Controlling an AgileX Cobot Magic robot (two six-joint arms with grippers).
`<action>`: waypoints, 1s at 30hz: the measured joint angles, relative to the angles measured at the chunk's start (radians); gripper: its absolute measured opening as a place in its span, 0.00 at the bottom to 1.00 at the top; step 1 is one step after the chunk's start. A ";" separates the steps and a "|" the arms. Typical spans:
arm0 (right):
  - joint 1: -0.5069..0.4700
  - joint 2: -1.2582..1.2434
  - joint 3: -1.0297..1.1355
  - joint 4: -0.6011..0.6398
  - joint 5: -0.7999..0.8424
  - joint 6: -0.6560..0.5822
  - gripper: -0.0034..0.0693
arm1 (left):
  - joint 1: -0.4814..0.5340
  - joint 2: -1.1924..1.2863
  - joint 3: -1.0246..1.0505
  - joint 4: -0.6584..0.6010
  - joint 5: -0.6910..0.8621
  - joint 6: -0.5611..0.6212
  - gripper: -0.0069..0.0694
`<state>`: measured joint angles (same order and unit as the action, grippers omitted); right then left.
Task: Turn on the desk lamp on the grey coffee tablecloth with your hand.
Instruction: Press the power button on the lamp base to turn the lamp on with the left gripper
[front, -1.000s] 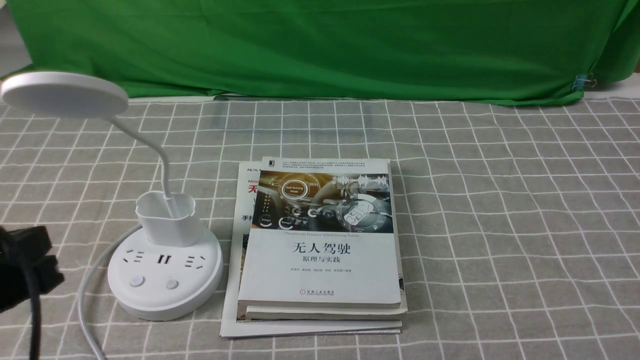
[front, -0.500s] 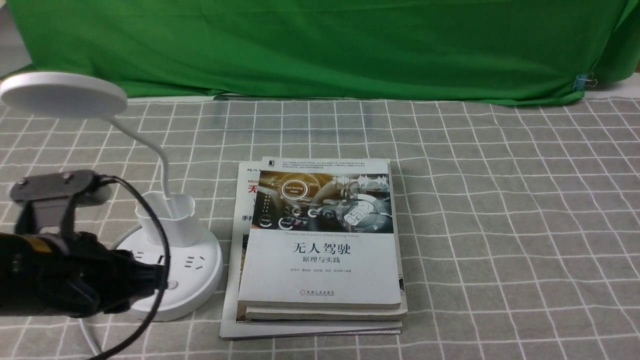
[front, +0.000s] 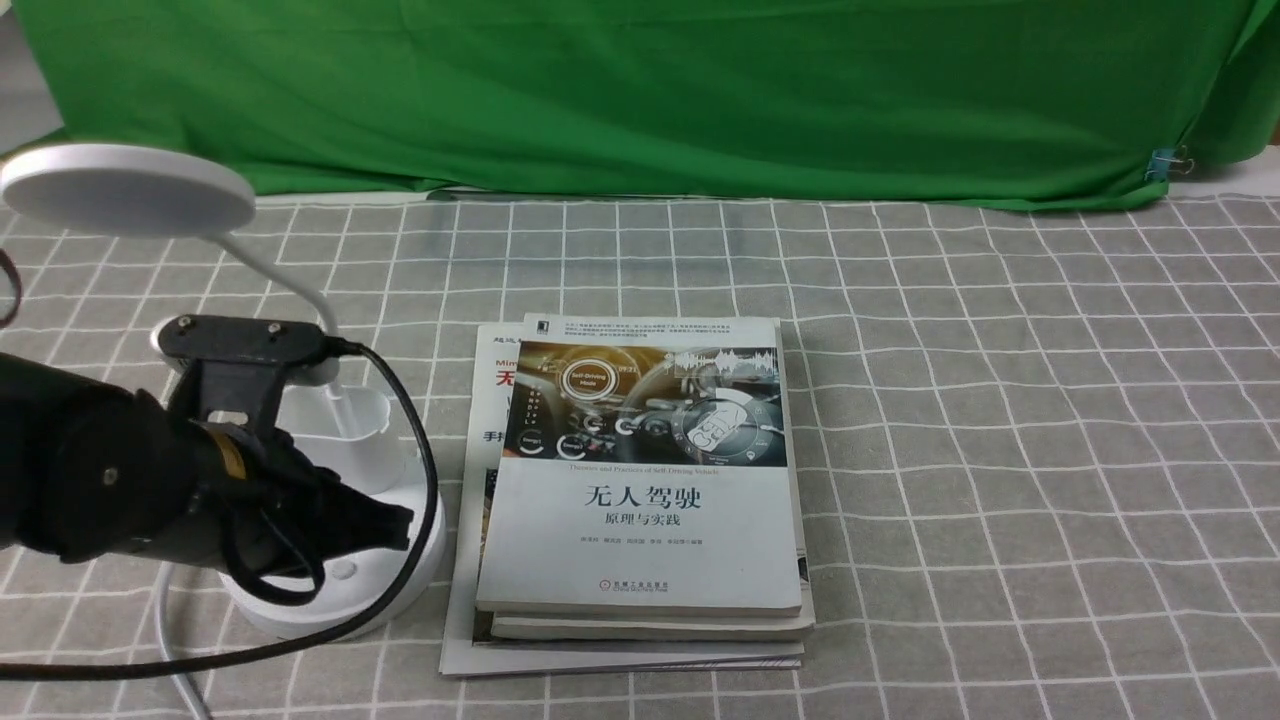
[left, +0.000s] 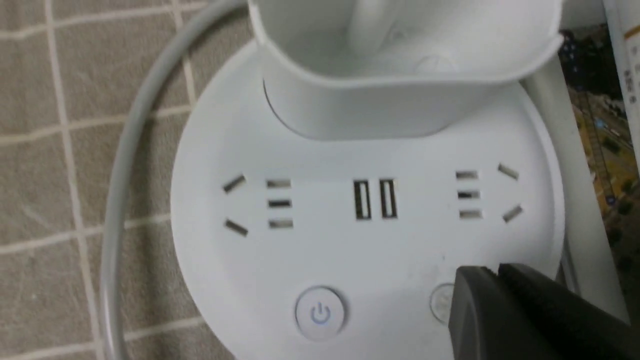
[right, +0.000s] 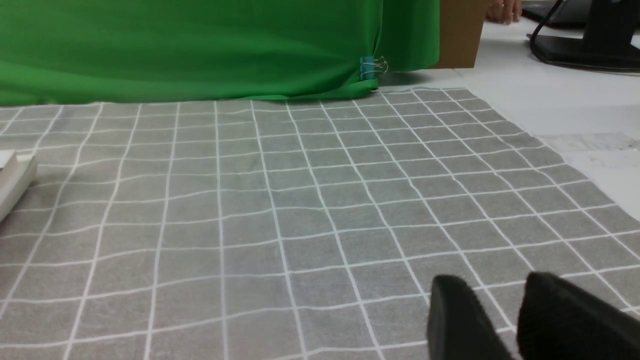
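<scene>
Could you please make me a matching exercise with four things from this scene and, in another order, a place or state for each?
1. left pincer
2. lamp's power button
3. stack of books
4. green cloth

A. on the round white base
B. hanging behind the gridded tablecloth
C. shut
D. to the right of the lamp

Pairs: 1-C; 2-A; 3-D; 4-B

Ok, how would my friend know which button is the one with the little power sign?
Find the lamp beside the books, then look down at its round white base. On the base, past the cup and the socket holes, are two round buttons. The power button has a blue power sign, and the other button is partly hidden by the left gripper.
</scene>
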<state>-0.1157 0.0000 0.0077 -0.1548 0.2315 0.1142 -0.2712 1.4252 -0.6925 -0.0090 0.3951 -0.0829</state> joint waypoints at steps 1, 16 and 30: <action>0.000 0.000 0.000 0.000 0.000 0.000 0.38 | 0.000 0.017 0.000 0.016 -0.001 -0.004 0.11; 0.000 0.000 0.000 0.000 0.000 0.000 0.38 | 0.000 0.072 -0.001 0.024 -0.041 -0.012 0.11; 0.000 0.000 0.000 0.000 0.000 0.000 0.38 | 0.000 0.072 -0.004 0.024 -0.030 -0.013 0.11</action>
<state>-0.1157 0.0000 0.0077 -0.1548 0.2315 0.1142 -0.2712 1.4975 -0.6965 0.0154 0.3655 -0.0956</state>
